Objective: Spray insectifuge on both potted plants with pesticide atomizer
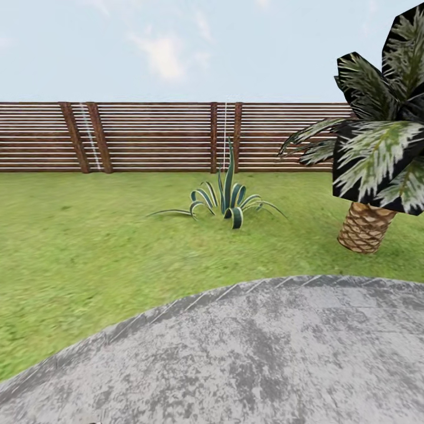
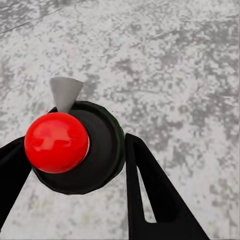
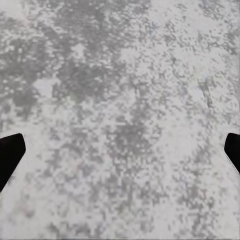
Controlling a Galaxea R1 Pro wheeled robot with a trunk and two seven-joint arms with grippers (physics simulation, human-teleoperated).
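Observation:
The pesticide atomizer [image 2: 102, 150] has a dark round body, a glossy red ball on top and a grey cone nozzle. In the left wrist view it sits between the black fingers [image 2: 150, 190] of my left gripper [image 2: 75, 145], which is shut on it above the paved patio [image 2: 175, 60]. My right gripper [image 3: 122, 150] is open, its black fingertips [image 3: 10, 155] far apart over bare paving [image 3: 120, 75], with nothing between them. The two potted plants are out of view.
The head view looks across the round mottled grey patio [image 1: 265, 353] to the green lawn [image 1: 88, 253]. A spiky striped agave [image 1: 227, 200] grows mid-lawn and a palm with a scaly trunk [image 1: 365, 227] stands at right. A brown slat fence [image 1: 153, 136] closes the back.

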